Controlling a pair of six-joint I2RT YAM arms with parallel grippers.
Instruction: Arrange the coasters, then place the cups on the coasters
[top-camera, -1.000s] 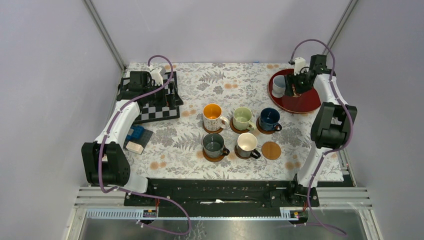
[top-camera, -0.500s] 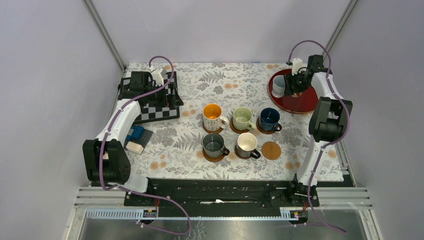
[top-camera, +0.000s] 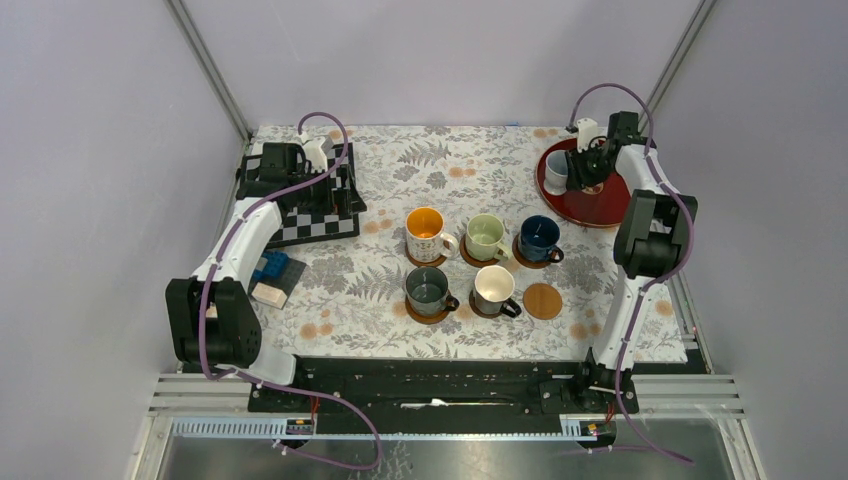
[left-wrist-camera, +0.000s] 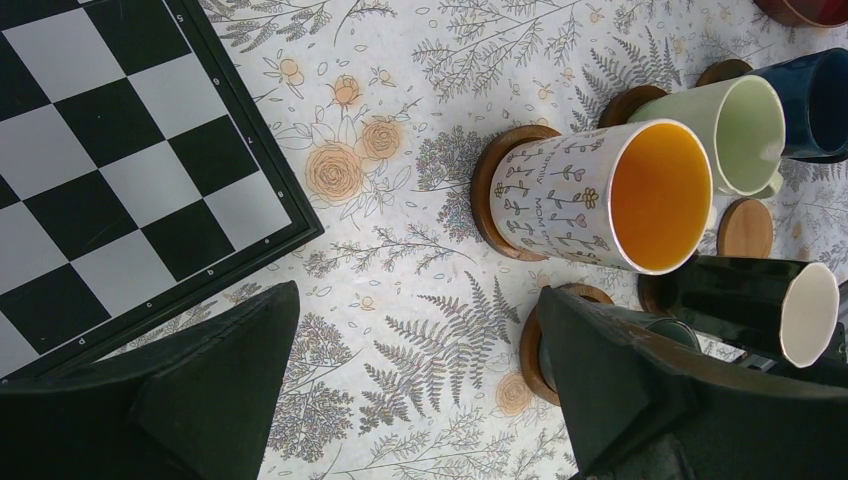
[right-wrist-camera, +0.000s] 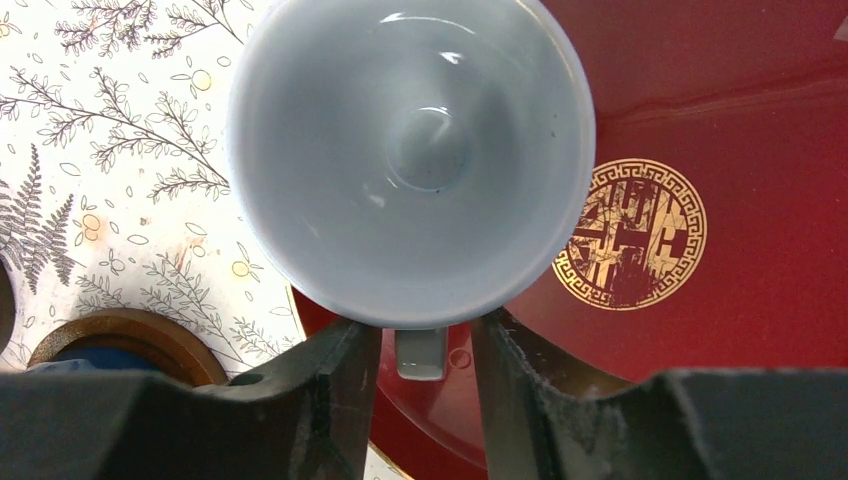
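Straddling the handle (right-wrist-camera: 421, 356) of the pale blue-white cup (right-wrist-camera: 410, 150), the right claw (right-wrist-camera: 425, 345) is partly open. One finger stands on each side of the handle, a thin gap shows on both sides, and nothing is gripped. That cup sits upright at the left side of the red tray (right-wrist-camera: 740, 130), in the far right corner of the surface (top-camera: 380, 170).

Five more cups each stand on a wooden disc in the middle. The orange-inside white cup (top-camera: 425, 233), pale green cup (top-camera: 486, 236) and navy cup (top-camera: 540, 238) form the far row. The dark grey-green cup (top-camera: 427, 290) and black cup (top-camera: 494, 288) with its cream inside form the near row. A bare coaster (top-camera: 542, 300) lies just right of the black cup.

The left claw (left-wrist-camera: 415, 300) hangs released, fingers wide apart with nothing between them, above the edge of the chessboard (left-wrist-camera: 110, 150) at the far left.
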